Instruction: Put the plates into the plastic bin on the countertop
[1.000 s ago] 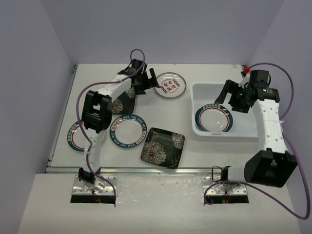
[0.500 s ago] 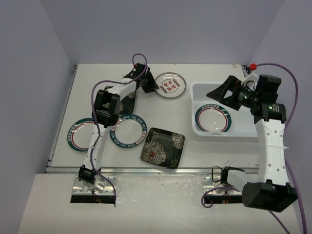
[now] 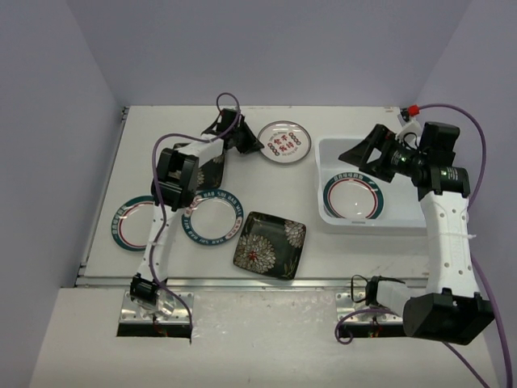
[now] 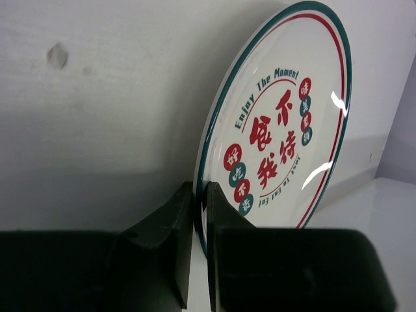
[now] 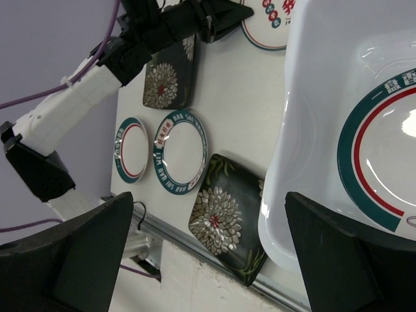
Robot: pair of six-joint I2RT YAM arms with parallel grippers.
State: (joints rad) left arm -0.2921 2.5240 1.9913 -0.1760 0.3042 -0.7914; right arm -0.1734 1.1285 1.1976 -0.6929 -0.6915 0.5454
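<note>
My left gripper (image 3: 247, 142) (image 4: 199, 190) is shut on the near rim of a round white plate with red characters (image 3: 285, 143) (image 4: 279, 130), at the back of the countertop (image 3: 275, 186). The plastic bin (image 3: 324, 217) (image 5: 292, 162) stands at the right and holds one teal-and-red rimmed plate (image 3: 354, 196) (image 5: 380, 162). Above the bin's left end, my right gripper (image 3: 361, 153) (image 5: 209, 201) hangs open and holds nothing. Loose on the countertop lie a black flowered square plate (image 3: 270, 245) (image 5: 224, 218), a teal-lettered round plate (image 3: 212, 217) and a teal-rimmed plate (image 3: 132, 225).
A second black square plate (image 3: 208, 167) (image 5: 168, 81) lies partly under my left arm. The metal rail (image 3: 242, 283) runs along the front edge. Walls close in on the left, back and right sides.
My left gripper has shut on the rim of the red-character plate. My right arm has lifted higher above the bin, its gripper staying open.
</note>
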